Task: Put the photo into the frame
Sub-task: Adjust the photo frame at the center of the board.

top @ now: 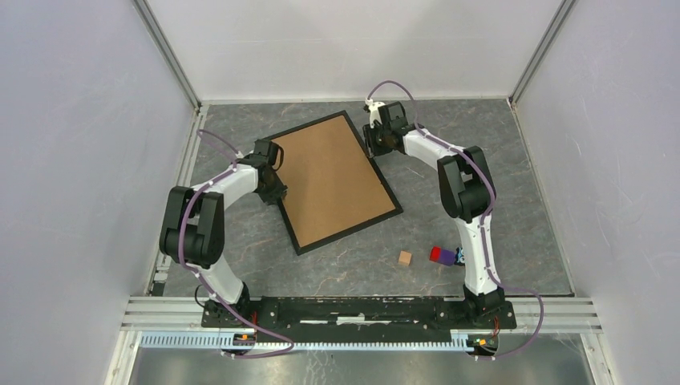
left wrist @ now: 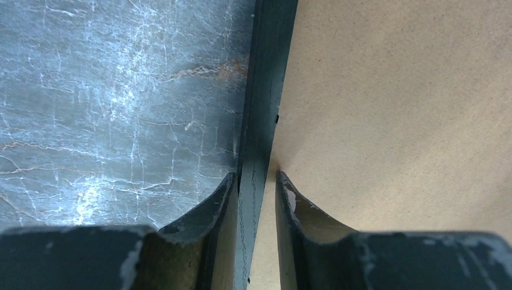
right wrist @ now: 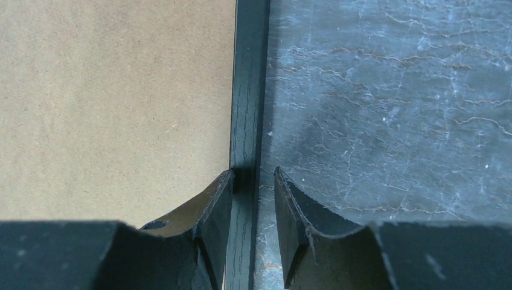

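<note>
Left gripper (left wrist: 255, 175) straddles the left rail of the frame (left wrist: 264, 109), jaws narrow. Its wrist camera shows the outer finger (left wrist: 202, 220) against the rail's outside and the other finger over the brown backing board (left wrist: 392, 121), too close to tell whether the rail is pinched. Right gripper (right wrist: 253, 171) straddles the frame's right rail toward the far corner. Its own camera shows one finger against the board side and a sliver of the dark marbled table (right wrist: 392, 90) between the outer finger and the rail, so the jaws stand slightly spread, not pinching.

Only the overhead view shows the whole frame, lying flat and askew at the table's middle, the board facing up and filling it. Nearer and to the right, well apart from it, sit a small wooden cube (top: 405, 257) and a red and purple block (top: 440, 255). White panels (top: 72, 120) wall the table on the left, right and far sides.
</note>
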`<state>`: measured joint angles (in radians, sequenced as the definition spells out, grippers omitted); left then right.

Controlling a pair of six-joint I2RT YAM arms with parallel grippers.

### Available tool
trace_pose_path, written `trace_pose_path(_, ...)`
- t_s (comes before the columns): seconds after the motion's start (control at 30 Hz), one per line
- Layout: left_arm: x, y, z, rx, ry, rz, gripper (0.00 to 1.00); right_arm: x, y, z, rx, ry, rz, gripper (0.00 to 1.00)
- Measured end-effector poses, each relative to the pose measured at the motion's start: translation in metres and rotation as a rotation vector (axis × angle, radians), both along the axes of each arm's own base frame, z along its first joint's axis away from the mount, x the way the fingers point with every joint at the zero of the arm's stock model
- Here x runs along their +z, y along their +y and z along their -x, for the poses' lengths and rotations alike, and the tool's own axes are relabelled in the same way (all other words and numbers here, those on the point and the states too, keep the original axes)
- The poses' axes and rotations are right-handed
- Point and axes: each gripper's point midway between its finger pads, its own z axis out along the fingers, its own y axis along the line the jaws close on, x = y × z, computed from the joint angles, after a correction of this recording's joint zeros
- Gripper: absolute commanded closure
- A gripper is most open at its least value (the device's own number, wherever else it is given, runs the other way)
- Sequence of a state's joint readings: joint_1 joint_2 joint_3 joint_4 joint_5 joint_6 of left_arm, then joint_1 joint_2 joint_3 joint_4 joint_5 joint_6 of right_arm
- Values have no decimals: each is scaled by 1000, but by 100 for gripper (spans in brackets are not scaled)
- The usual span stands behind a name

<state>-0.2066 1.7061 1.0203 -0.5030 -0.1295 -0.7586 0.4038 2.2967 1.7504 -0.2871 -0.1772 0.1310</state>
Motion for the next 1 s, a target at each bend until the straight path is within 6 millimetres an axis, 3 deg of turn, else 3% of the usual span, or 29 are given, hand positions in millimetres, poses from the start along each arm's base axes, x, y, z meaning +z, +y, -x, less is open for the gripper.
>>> trace_pose_path(0.17, 1, -3, 0, -43, 5, -42, 94, -1, 0, 8, 34, -24, 5, 61)
trace_pose_path(0.27, 1, -5, 2, -69, 1, -71, 95, -1, -3, 33, 47, -20, 0, 62)
trace_pose_path(0.43, 0, -28, 21, -158, -4, -95, 95, -2, -36, 79, 18, 5, 0, 59)
trace_pose_path(0.57, 0, -50, 42, -241, -15, -98, 96, -3, -62, 114, -10, 16, 4, 49)
trace_pose_path(0.7, 0, -59, 51, -262, -36, -75, 98, -3, -78, 146, -13, 71, 3, 44)
trace_pose_path(0.87, 0, -62, 52, -266, -38, -73, 98, -2, -91, 161, -25, 161, -54, 43)
trace_pose_path(1.0, -1, -62, 52, -263, -36, -74, 98, 4, -106, 161, -72, 217, -61, 47)
